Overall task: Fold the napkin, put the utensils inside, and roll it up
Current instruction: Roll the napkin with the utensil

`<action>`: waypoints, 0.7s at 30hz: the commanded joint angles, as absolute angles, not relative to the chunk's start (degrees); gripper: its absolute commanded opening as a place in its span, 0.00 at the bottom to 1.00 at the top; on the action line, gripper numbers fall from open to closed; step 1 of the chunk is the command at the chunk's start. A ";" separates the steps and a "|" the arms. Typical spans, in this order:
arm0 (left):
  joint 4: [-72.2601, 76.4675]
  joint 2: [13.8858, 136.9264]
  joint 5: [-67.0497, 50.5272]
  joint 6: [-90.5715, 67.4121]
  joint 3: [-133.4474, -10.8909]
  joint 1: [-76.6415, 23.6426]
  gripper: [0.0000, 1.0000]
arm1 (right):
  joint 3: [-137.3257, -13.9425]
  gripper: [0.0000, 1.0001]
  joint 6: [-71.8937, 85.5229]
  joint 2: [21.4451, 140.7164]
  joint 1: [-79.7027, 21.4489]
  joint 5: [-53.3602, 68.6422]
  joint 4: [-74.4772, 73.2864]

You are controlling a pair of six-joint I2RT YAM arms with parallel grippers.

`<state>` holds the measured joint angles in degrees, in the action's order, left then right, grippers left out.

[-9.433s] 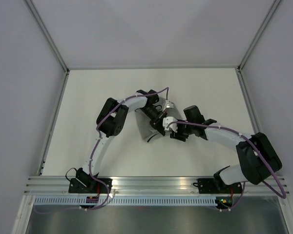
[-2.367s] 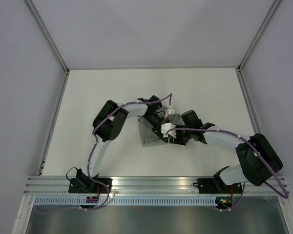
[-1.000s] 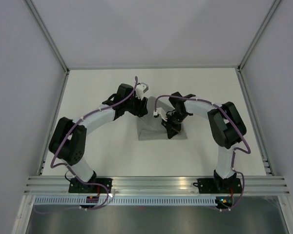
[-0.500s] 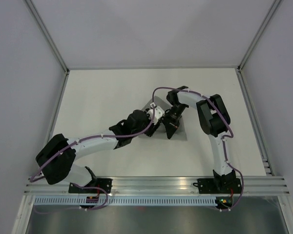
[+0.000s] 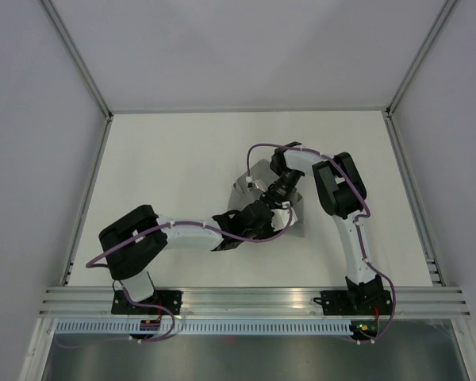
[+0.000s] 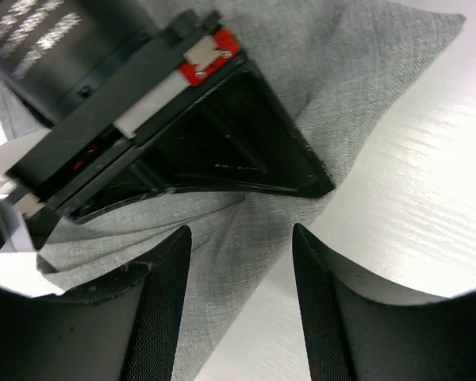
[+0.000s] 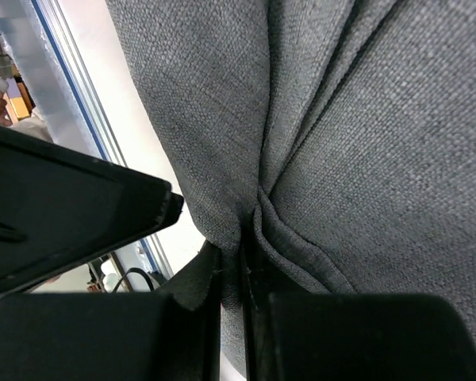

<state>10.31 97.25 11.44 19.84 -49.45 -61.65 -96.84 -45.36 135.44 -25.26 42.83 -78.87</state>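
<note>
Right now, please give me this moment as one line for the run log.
left gripper: open, over napkin edge | right gripper: shut on napkin fold | napkin: bunched, on table

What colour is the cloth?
The napkin is plain grey, with no pattern. It shows best in the right wrist view.

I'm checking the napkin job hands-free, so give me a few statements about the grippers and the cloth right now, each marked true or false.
1. The right gripper pinches a fold of the grey napkin. True.
2. The left gripper is clamped shut on the cloth. False: it stands open above the napkin.
3. Part of the napkin lies on the white table. True.
4. A fork lies in the open beside the cloth. False: none shows in any view.
</note>
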 commanded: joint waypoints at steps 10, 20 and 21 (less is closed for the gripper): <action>5.63 103.97 8.00 24.35 -56.42 -62.14 0.60 | -96.50 0.08 -47.99 143.09 -24.35 28.13 -68.55; 0.35 107.40 0.27 21.01 -59.59 -59.24 0.57 | -96.15 0.09 -47.81 142.91 -23.91 28.21 -68.38; -1.21 107.66 -1.39 20.57 -59.68 -58.98 0.55 | -96.15 0.09 -47.81 142.74 -23.91 28.13 -68.29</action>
<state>1.54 104.66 3.70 22.00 -58.04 -59.99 -98.17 -45.21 137.47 -24.18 44.14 -81.10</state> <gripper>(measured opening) 0.570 0.127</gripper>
